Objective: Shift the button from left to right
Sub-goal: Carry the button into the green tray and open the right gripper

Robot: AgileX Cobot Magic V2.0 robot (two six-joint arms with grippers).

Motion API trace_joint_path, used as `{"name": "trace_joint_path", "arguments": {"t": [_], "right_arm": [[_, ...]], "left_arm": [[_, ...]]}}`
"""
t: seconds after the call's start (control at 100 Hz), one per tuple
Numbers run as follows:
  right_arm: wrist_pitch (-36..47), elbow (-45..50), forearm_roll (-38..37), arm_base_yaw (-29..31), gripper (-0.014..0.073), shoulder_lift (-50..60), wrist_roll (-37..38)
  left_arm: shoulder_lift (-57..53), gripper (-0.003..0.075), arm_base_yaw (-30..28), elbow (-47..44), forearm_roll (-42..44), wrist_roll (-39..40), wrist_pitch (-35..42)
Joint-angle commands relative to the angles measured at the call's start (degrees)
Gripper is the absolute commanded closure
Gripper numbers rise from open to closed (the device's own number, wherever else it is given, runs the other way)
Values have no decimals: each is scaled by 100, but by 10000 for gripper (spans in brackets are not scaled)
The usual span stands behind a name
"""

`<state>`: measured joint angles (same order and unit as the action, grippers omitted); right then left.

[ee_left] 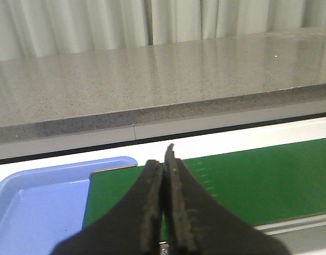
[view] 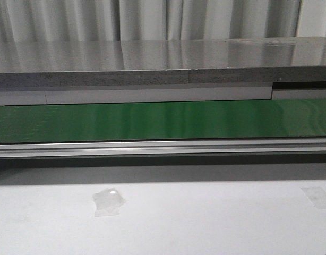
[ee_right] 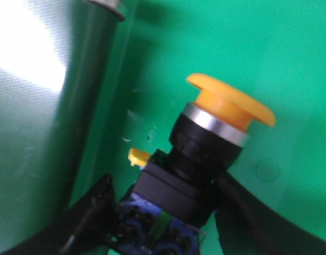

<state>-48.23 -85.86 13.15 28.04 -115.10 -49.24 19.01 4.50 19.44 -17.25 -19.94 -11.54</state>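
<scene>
Right gripper [ee_right: 163, 223] jaws clamp the button [ee_right: 205, 154] by its black body; left gripper [ee_left: 164, 175] jaws pressed together, holding nothing.

1. The conveyor belt [view: 163, 119] is green with a soft sheen, smooth.
2. Its rail [view: 163, 147] looks like brushed, silvery metal.
3. The bench [view: 205, 223] is pale grey and matt, with patches of clear glossy tape [view: 108, 202].
4. The counter slab [ee_left: 152, 79] is speckled grey, stone-like and polished, showing reflections.
5. The tray [ee_left: 35, 202] is smooth light-blue plastic.
6. The left jaws carry black, rough, worn pads [ee_left: 152, 207].
7. The button [ee_right: 205, 143] has a matt yellow-orange plastic cap, a shiny metal ring and a black plastic body.
</scene>
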Motion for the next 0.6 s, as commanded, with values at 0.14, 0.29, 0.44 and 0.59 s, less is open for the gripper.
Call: {"name": "trace_joint_path", "arguments": {"t": [0.14, 0.29, 0.44, 0.59], "right_arm": [[98, -207, -111, 35, 481, 193, -79], [73, -207, -125, 35, 481, 155, -79], [121, -207, -146, 35, 406, 155, -79], [148, -207, -146, 35, 225, 155, -79]], "left_arm": [[33, 740, 41, 162, -92, 41, 466], [33, 740, 41, 162, -92, 41, 466], [33, 740, 41, 162, -92, 41, 466], [33, 740, 41, 162, -92, 41, 466]]}}
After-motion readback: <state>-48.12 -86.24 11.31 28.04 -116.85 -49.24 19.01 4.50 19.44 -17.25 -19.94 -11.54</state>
